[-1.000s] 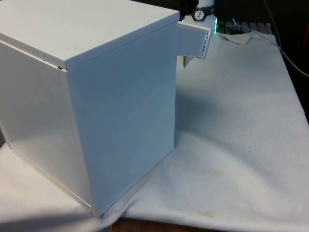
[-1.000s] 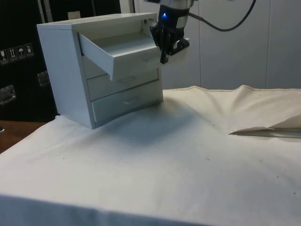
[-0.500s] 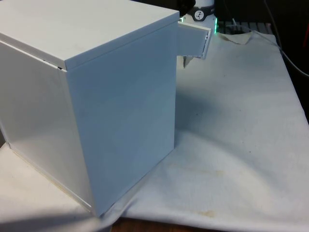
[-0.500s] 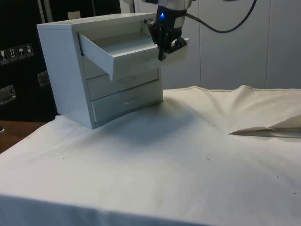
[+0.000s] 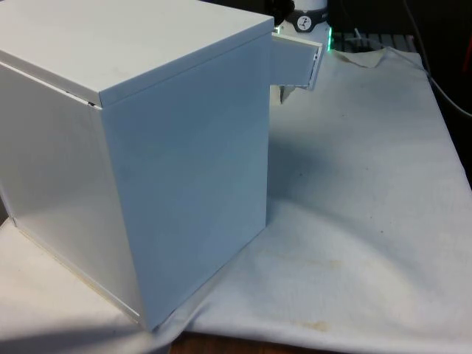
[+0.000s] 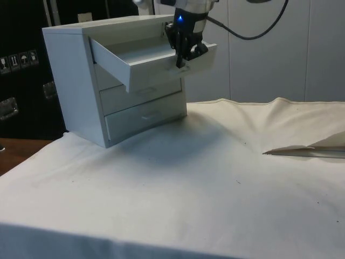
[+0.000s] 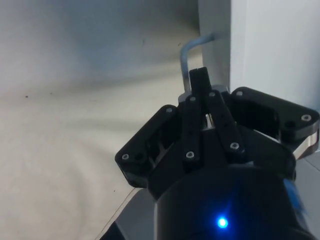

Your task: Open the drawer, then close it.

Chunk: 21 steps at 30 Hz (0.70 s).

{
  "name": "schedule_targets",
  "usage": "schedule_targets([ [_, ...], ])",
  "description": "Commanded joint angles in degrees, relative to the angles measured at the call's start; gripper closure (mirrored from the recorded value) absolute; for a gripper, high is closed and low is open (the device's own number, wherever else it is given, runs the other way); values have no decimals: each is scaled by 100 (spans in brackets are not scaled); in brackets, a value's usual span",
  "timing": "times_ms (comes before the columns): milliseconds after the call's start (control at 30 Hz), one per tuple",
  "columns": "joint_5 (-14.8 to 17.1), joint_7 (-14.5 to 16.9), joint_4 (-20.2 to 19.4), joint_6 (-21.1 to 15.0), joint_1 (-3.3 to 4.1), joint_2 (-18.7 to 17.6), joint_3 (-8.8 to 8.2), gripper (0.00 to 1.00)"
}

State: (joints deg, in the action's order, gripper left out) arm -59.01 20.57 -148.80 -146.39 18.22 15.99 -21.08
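Black two-finger gripper (image 6: 182,54), fingers together beside the white wooden top drawer (image 6: 141,62)'s handle; opening done, push-closed next

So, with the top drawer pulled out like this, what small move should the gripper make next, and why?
Probably a short push on the top drawer toward the chest of drawers. The drawer already stands well out, and the gripper sits at its front, by the handle, so closing seems to be the step left.
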Motion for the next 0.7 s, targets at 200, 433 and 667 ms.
schedule_targets([
  [200,-166,-80,80,-11,-40,0,-17,100],
  [433,-160,-40,103,46,-34,57,-23,100],
  [667,-149,-34,126,109,-23,132,-11,100],
])
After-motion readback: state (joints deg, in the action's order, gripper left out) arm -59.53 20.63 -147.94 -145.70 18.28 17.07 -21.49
